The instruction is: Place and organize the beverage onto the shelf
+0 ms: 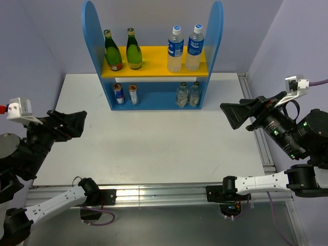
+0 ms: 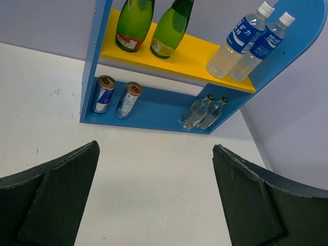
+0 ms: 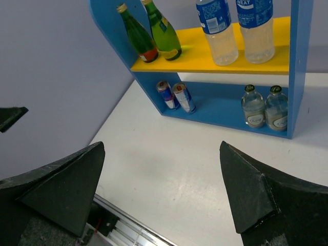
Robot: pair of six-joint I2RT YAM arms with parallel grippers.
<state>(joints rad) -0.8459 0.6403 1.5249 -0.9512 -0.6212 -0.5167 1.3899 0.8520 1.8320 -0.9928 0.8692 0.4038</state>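
The blue shelf is placed at the far side of the white table, against the wall. On its yellow upper board, two green glass bottles are stood at the left and two blue-capped water bottles at the right. On the lower tier, two small silver cans are set at the left and two small clear bottles at the right, each pair side by side and upright. The left gripper is seen wide open above the table, and nothing is gripped between its fingers. The right gripper is also spread wide and empty. Both are seen well apart from the shelf and are pointed towards it.
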